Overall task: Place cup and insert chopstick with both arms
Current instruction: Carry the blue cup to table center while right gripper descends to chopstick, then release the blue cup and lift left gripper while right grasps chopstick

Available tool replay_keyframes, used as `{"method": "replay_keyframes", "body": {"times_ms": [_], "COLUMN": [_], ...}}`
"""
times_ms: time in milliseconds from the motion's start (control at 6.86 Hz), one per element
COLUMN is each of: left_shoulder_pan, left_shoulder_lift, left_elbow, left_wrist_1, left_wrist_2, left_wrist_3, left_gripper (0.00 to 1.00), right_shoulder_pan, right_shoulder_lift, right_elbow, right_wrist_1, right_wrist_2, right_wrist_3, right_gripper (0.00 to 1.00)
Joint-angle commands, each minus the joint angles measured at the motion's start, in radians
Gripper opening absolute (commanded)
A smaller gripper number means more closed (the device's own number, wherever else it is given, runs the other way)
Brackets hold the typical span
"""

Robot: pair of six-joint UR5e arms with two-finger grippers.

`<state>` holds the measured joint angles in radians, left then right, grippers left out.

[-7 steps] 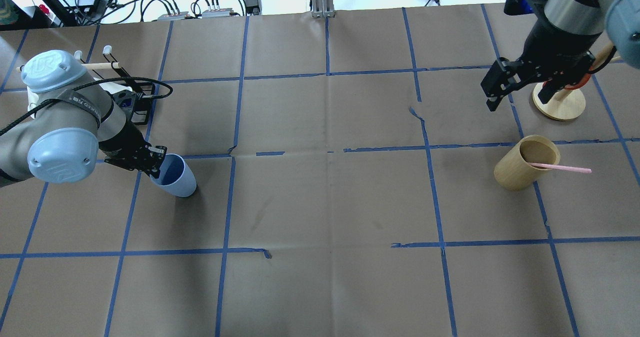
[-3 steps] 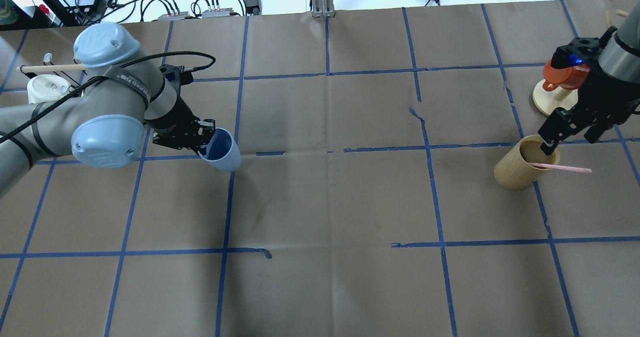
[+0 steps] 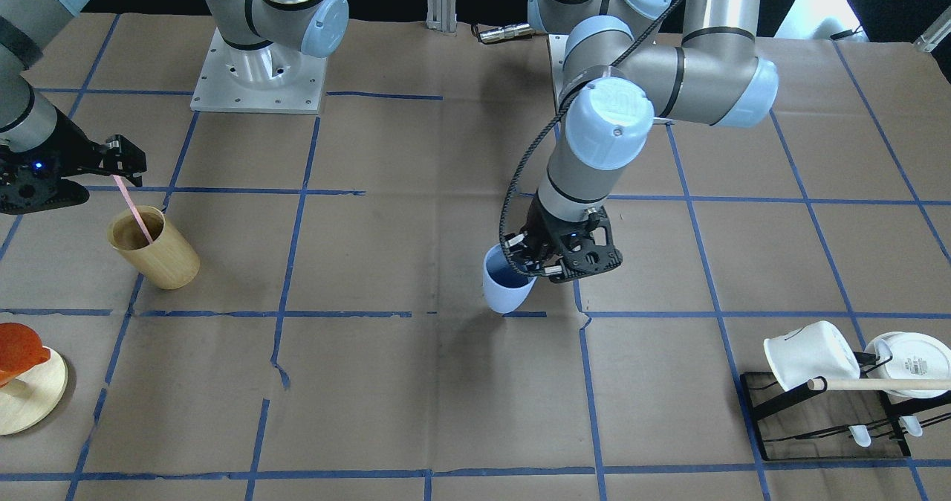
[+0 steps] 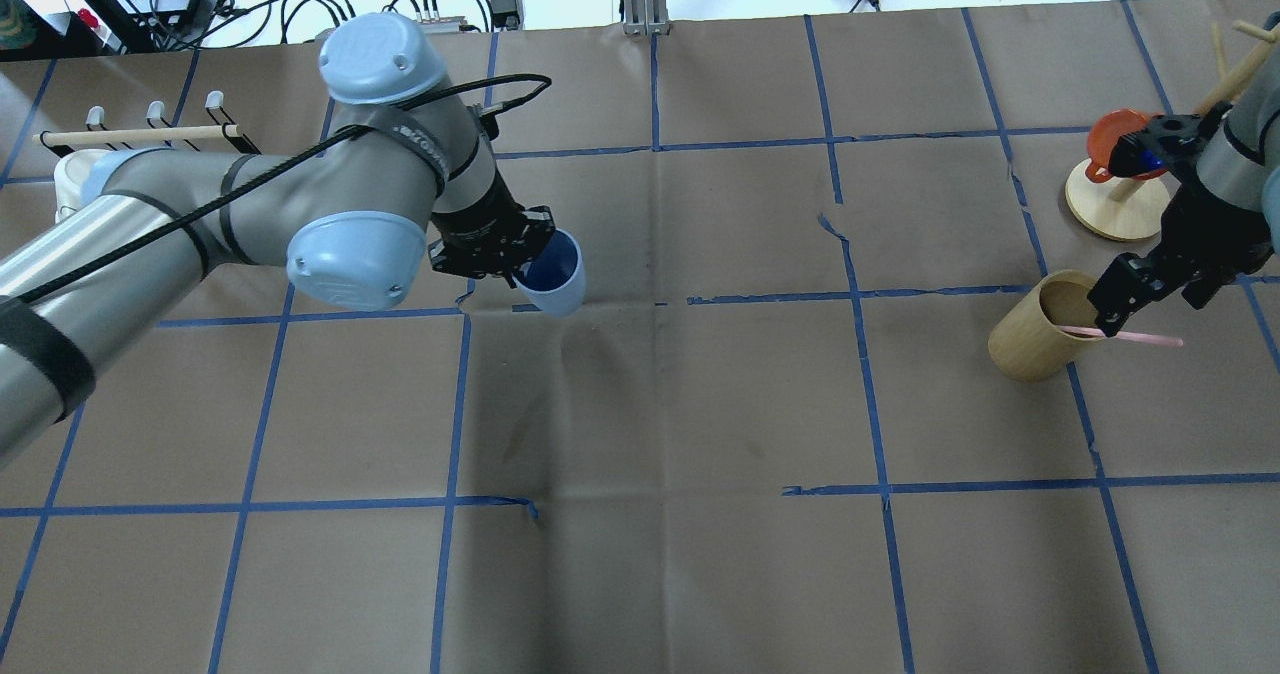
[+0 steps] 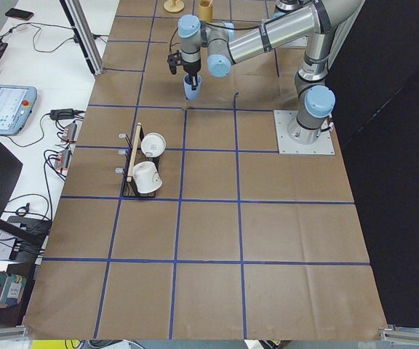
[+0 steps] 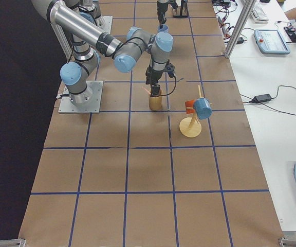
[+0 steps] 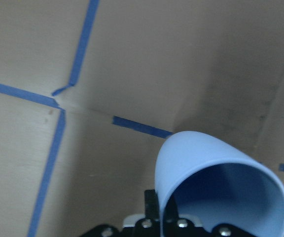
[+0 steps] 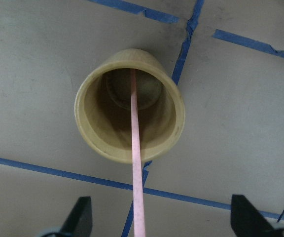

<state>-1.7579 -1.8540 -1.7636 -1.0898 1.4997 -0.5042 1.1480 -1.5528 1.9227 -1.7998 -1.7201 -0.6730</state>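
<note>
Brown paper with a blue tape grid covers the counter (image 4: 700, 404), and from over the robot's shoulders the work splits in two. Towards ten o'clock from the middle, the left arm (image 4: 300, 194) carries the cup (image 4: 555, 276). Its jaws are pinched on the rim, one finger inside the dark blue bowl and one outside. The cup hangs tilted and, going by the shadow under it, looks clear of the paper. To finish this well I'd want the wrist levelled first, so the base comes down flat. The grip should let go only once the cup stands by itself.

Over at three o'clock, the right arm (image 4: 1228, 179) hovers above the bamboo cup (image 4: 1035, 344). The chopstick (image 8: 134, 148) leans out of that cup towards three o'clock. Those jaws are spread wide and hold nothing. In the wrist view the stick runs up between the two fingers (image 8: 80, 217), nearer one than the other and touching neither. Centring on the stick before closing, then drawing it out along its own lean, should keep the bamboo cup from tipping.
</note>
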Motion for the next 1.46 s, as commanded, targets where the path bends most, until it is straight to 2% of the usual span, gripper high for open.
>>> {"method": "replay_keyframes", "body": {"times_ms": [0, 146, 292, 438, 583, 875, 1021, 1312], "left_shoulder_pan": [-0.122, -0.129, -0.13, -0.13, -0.129, -0.124, -0.111, -0.027], "left_shoulder_lift": [-0.133, -0.161, -0.166, -0.163, -0.162, -0.118, -0.076, -0.013], "left_elbow": [0.082, 0.104, 0.11, 0.11, 0.113, 0.121, 0.15, 0.307], "left_wrist_1": [0.042, 0.068, 0.068, 0.064, 0.062, 0.033, -0.048, -0.352], "left_wrist_2": [0.004, -0.007, -0.001, 0.002, -0.001, -0.004, -0.004, 0.002], "left_wrist_3": [-0.22, -0.253, -0.261, -0.261, -0.254, -0.248, -0.206, -0.014], "left_gripper": [0.0, 0.02, 0.1, 0.44, 0.99, 1.0, 1.0, 1.0], "right_shoulder_pan": [-0.001, -0.002, -0.002, -0.004, -0.005, -0.005, -0.005, -0.005], "right_shoulder_lift": [-0.004, -0.003, -0.001, -0.001, -0.001, -0.001, -0.001, -0.004], "right_elbow": [0.006, 0.007, 0.016, 0.016, 0.016, 0.015, 0.015, -0.008], "right_wrist_1": [0.01, 0.013, 0.025, 0.058, 0.074, 0.088, 0.092, 0.147], "right_wrist_2": [-0.009, -0.009, -0.007, -0.007, -0.007, -0.009, -0.009, -0.009], "right_wrist_3": [0.0, -0.002, -0.003, -0.002, 0.0, 0.0, 0.001, 0.033], "right_gripper": [0.99, 0.91, 0.78, 0.62, 0.48, 0.29, 0.23, 0.18]}}
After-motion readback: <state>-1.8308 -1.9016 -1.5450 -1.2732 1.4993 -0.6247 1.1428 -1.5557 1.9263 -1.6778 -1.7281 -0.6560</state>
